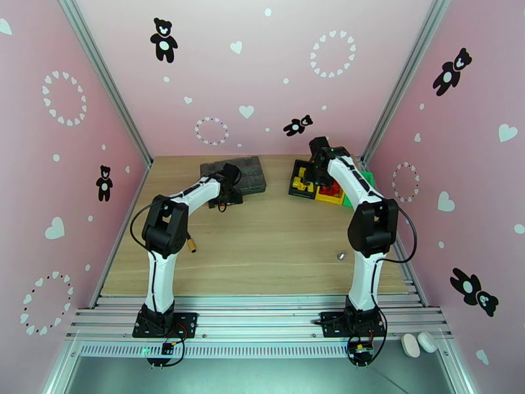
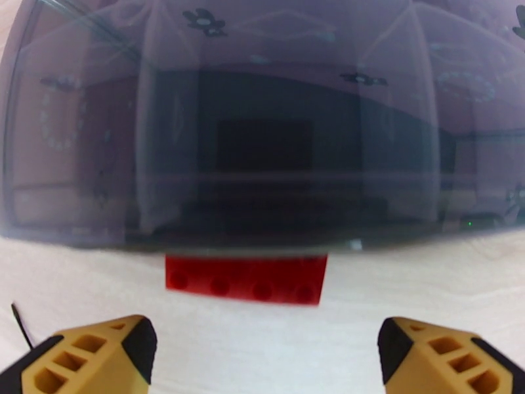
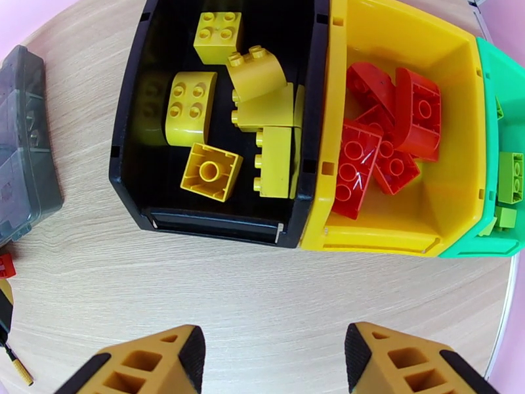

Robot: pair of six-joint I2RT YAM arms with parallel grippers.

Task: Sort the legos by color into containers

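Red lego (image 2: 246, 280) far edge meets blurred organizer box (image 2: 262, 126); green bin (image 3: 505, 244) cropped.

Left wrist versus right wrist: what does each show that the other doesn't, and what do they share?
Left wrist: the open left gripper before a red lego lying close by the organizer box. Right wrist: the open right gripper, the black bin holding yellow legos, the yellow bin holding red legos, the green bin with green legos. Shared: the organizer box and wooden table; a red sliver at the right wrist view's left edge may be that lego.
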